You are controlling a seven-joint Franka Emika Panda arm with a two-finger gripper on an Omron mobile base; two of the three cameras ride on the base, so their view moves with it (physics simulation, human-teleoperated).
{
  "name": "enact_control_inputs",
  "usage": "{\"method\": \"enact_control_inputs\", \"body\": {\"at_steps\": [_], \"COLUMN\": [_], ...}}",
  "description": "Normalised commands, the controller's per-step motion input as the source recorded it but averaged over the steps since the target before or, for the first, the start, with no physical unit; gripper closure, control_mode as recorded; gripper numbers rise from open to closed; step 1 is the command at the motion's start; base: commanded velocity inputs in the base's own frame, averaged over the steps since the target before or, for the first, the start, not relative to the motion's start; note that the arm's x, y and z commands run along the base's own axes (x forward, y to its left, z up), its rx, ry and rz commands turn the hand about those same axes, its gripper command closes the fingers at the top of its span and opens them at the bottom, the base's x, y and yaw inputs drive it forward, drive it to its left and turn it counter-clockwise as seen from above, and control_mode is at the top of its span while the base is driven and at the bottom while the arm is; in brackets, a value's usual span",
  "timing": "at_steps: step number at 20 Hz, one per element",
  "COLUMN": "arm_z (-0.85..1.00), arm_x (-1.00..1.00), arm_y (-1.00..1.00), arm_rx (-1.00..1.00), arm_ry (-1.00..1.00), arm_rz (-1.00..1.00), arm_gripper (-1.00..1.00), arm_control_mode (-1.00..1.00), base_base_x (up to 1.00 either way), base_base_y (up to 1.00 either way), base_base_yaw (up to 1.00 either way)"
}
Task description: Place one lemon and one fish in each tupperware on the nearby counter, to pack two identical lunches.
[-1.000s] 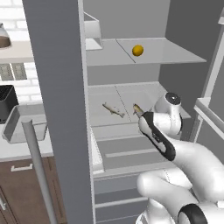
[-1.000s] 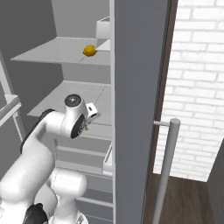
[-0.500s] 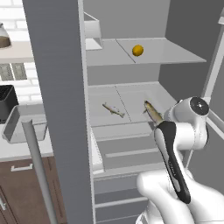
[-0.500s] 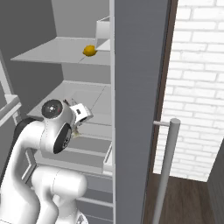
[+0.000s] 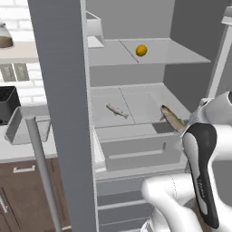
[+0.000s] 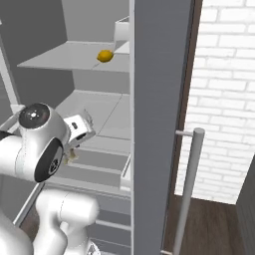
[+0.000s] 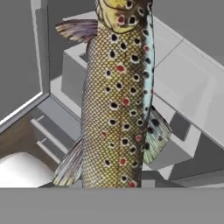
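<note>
Inside fridge (image 5: 136, 95) — one lemon (image 5: 141, 50), one fish (image 5: 117, 110); tupperware (image 5: 27, 127) bare.

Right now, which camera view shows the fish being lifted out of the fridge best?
The hand view: the held fish runs up the picture, spots and fins sharp. The left base view shows that fish small, off the shelf, beside the arm. In the right base view the arm covers all but a tan scrap.

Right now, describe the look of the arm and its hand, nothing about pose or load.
The arm is glossy white, built of rounded, bulbous links, with a long dark grey panel down one link and a dark round joint cap. The hand is a small white block with a dark marking. No cables show.
</note>
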Motion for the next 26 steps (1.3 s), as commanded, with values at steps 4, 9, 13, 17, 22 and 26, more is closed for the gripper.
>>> {"method": "enact_control_inputs", "body": {"at_steps": [4,9,13,17,22,26], "arm_z": [0.00,0.00,0.00,0.00,0.00,0.00], "arm_x": [0.00,0.00,0.00,0.00,0.00,0.00], "arm_y": [0.00,0.00,0.00,0.00,0.00,0.00], "arm_rx": [0.00,0.00,0.00,0.00,0.00,0.00], "arm_ry": [0.00,0.00,0.00,0.00,0.00,0.00], "arm_rz": [0.00,0.00,0.00,0.00,0.00,0.00], "arm_gripper": [1.00,1.00,1.00,1.00,1.00,1.00], "arm_control_mode": [1.00,1.00,1.00,1.00,1.00,1.00], "base_base_x": [-1.00,-1.00,-1.00,-0.54,0.11,0.91], "base_base_y": [0.00,0.25,0.48,0.83,0.98,0.73], "base_base_yaw": [0.04,0.08,0.26,0.53,0.71,0.56]}}
